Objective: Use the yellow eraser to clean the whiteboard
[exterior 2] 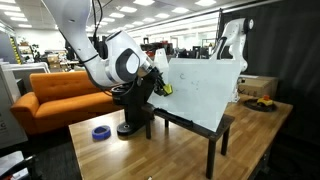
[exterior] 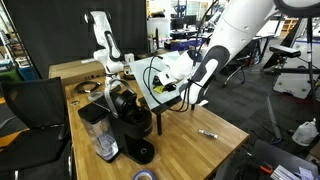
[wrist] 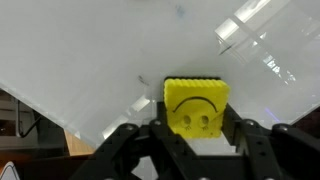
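Yellow eraser [wrist: 196, 105] at the whiteboard [wrist: 90, 60]
Gripper [wrist: 197, 130] clamps the eraser's sides, leaving its flat face toward the tilted board, likely to wipe the faint marks [wrist: 140, 82] beside it.

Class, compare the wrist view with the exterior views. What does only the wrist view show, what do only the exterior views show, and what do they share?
Wrist view only: the smiley face on the eraser, seen close up in the gripping hand. Exterior views only: the sofa, the coffee machine and the marker on the table. Shared: the eraser, gripped by the hand, at the whiteboard.
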